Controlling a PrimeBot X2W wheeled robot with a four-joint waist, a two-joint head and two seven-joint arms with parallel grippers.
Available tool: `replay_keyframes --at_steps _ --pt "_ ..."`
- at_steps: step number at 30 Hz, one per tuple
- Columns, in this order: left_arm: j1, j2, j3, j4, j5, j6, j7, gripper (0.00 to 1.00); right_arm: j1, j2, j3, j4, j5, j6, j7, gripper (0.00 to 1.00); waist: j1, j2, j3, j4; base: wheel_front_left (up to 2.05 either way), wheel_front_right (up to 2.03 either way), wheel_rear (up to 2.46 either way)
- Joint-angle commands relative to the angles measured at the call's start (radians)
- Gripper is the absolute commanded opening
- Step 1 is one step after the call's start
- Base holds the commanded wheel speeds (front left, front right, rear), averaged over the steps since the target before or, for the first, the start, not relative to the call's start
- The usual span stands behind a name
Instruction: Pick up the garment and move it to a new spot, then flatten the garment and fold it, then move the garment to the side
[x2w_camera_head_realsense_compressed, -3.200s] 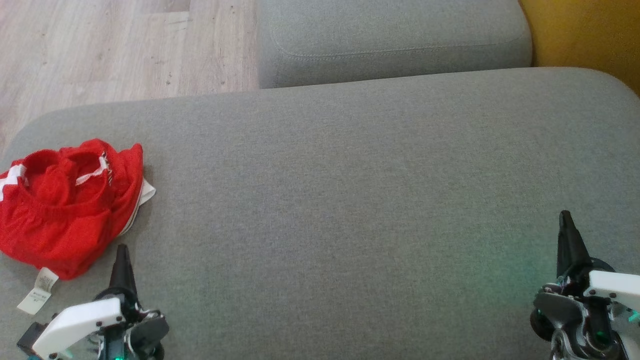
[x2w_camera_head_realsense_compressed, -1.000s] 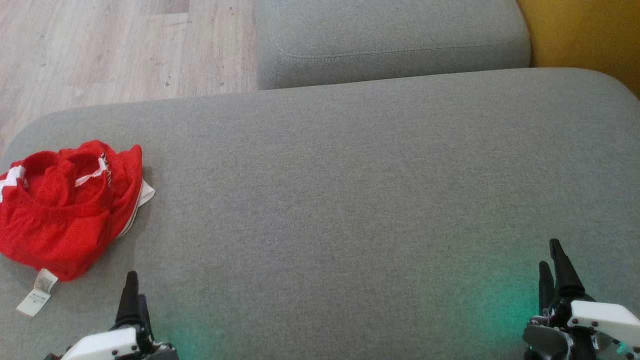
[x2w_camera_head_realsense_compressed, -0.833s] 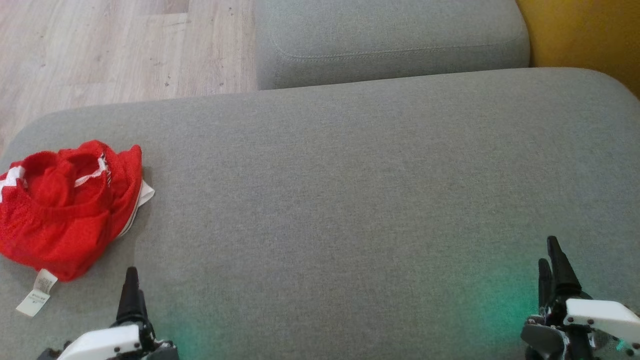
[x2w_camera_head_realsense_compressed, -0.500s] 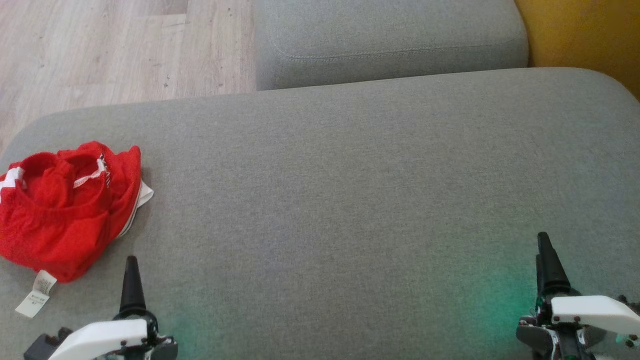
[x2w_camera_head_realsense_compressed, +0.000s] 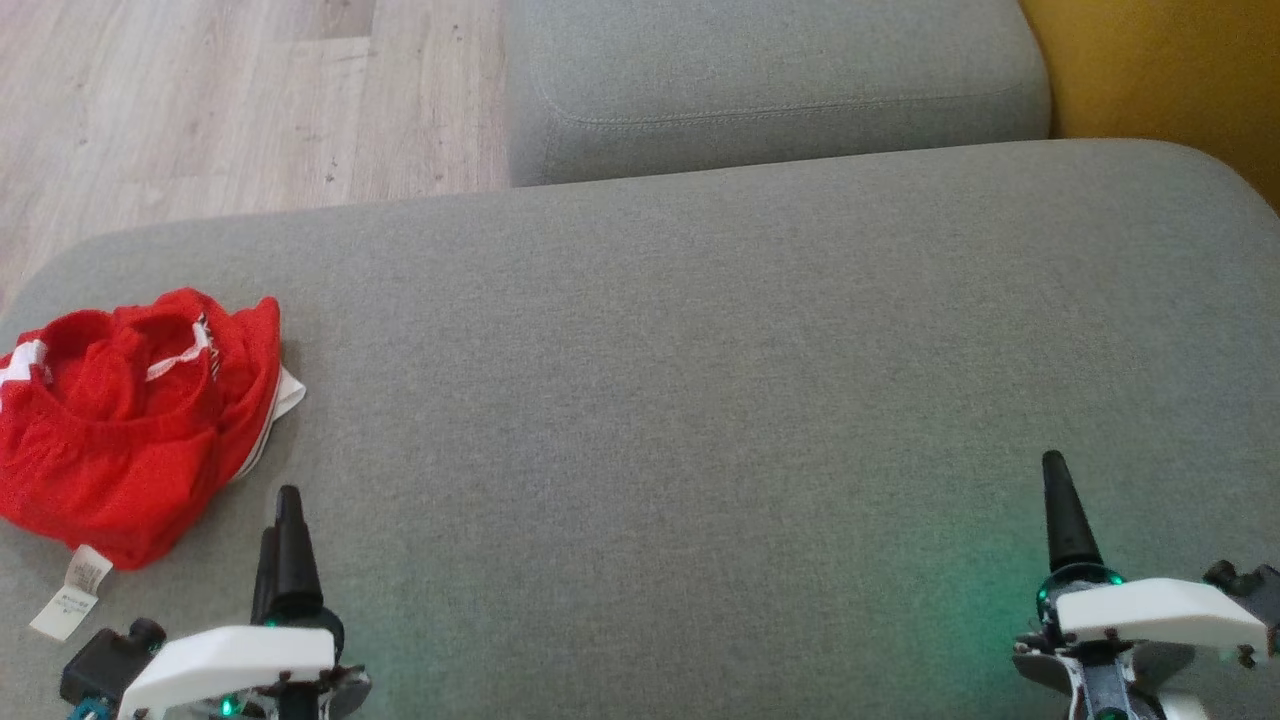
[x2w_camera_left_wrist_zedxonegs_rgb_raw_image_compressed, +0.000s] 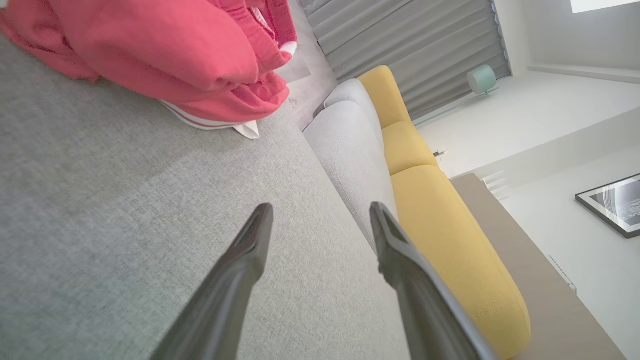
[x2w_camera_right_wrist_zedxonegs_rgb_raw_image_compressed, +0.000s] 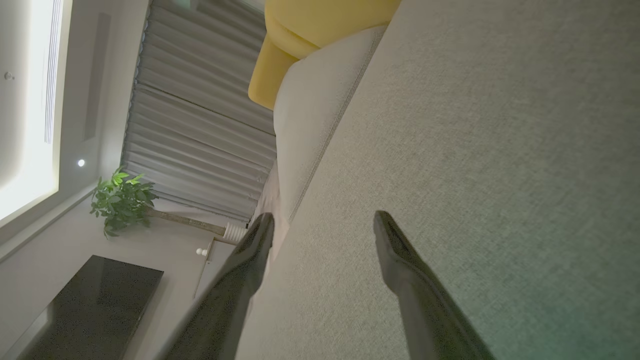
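The garment (x2w_camera_head_realsense_compressed: 130, 420) is a crumpled red mesh piece with white trim and a white label, lying at the left end of the grey cushion (x2w_camera_head_realsense_compressed: 700, 400). It also fills the upper left of the left wrist view as a red bundle (x2w_camera_left_wrist_zedxonegs_rgb_raw_image_compressed: 165, 50). My left gripper (x2w_camera_head_realsense_compressed: 280, 510) hovers low at the near left, just right of the garment and apart from it, open with nothing between its fingers (x2w_camera_left_wrist_zedxonegs_rgb_raw_image_compressed: 250, 250). My right gripper (x2w_camera_head_realsense_compressed: 1055, 480) stands at the near right over bare cushion, open and empty, its fingers (x2w_camera_right_wrist_zedxonegs_rgb_raw_image_compressed: 400, 260) spread.
A second grey cushion (x2w_camera_head_realsense_compressed: 770, 90) lies behind the main one. Wooden floor (x2w_camera_head_realsense_compressed: 200, 110) shows at the upper left past the cushion's edge. A yellow sofa part (x2w_camera_head_realsense_compressed: 1170, 70) sits at the upper right. A potted plant (x2w_camera_right_wrist_zedxonegs_rgb_raw_image_compressed: 122, 200) and curtains stand far off.
Both grippers have turned. The left one has come slightly right. The garment lies where it was.
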Motion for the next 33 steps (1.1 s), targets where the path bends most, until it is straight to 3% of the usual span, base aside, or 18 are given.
replay_keyframes --at_steps 1,33 --pt "-0.022 0.014 0.0 -0.046 0.038 -0.003 -0.012 1.0 -0.045 -0.005 0.019 -0.04 -0.041 0.0 -0.015 1.0 -0.0001 0.0 -0.001 -0.001 0.0 0.0 0.0" --pt "0.02 0.036 -0.069 -0.124 0.455 -0.004 -0.103 1.0 -0.039 -0.006 0.113 -0.076 -0.444 -0.001 -0.107 1.0 -0.0001 0.0 -0.023 -0.016 0.0 0.0 0.0"
